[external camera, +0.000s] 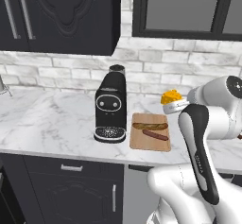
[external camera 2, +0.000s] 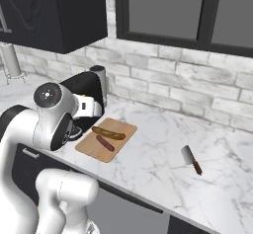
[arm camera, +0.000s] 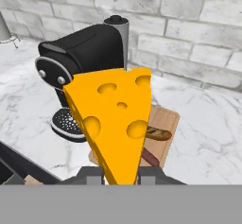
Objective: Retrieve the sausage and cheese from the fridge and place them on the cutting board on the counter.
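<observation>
I have the pincer (arm camera: pixel 121 175) clamped on the cheese (arm camera: pixel 115 124), the yellow holed wedge standing point-down between the two fingertips in my hand view. From the left base view the cheese (external camera: pixel 171 96) hangs above the counter (external camera: pixel 47 124), at about one o'clock from the cutting board (external camera: pixel 150 138) and apart from it. The board lies flat on the counter just beside the black coffee machine (external camera: pixel 111 106), at its three o'clock. On the board I see two brown sticks: the sausage (external camera: pixel 155 135) (the thinner, redder one) toward the near edge, and a longer, lighter brown roll (external camera: pixel 150 125) behind it. In the right base view a small cleaver (external camera 2: pixel 190 159) rests on the marble, well apart from the board at its three o'clock.
</observation>
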Motion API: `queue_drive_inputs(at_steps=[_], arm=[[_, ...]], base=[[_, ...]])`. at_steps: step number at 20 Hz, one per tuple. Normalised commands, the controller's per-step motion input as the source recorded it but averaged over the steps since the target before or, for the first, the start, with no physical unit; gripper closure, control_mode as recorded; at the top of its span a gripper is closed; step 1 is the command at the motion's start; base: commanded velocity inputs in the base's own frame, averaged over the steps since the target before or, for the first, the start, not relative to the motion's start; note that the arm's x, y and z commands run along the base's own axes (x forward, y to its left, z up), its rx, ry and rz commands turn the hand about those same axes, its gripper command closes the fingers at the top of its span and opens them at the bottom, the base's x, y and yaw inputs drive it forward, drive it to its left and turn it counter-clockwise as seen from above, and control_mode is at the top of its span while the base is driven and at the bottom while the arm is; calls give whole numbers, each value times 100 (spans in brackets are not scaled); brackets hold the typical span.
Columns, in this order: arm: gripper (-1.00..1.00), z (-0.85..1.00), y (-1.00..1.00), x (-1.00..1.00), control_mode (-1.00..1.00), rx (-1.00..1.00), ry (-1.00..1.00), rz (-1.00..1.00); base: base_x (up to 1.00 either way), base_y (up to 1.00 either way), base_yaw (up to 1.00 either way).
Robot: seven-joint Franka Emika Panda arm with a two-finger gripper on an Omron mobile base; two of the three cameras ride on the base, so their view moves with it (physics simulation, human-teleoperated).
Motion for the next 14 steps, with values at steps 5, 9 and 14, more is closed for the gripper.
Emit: queue_drive_inputs(at_steps=[5, 9, 14], arm=[[100, 0, -1, -3, -100, 0, 0, 0], [100, -41, -1, -15, -100, -18, 12, 0], [100, -44, 12, -4, -100, -25, 34, 39]], base=[[0, 0, 0], [0, 0, 0], [0, 0, 0]])
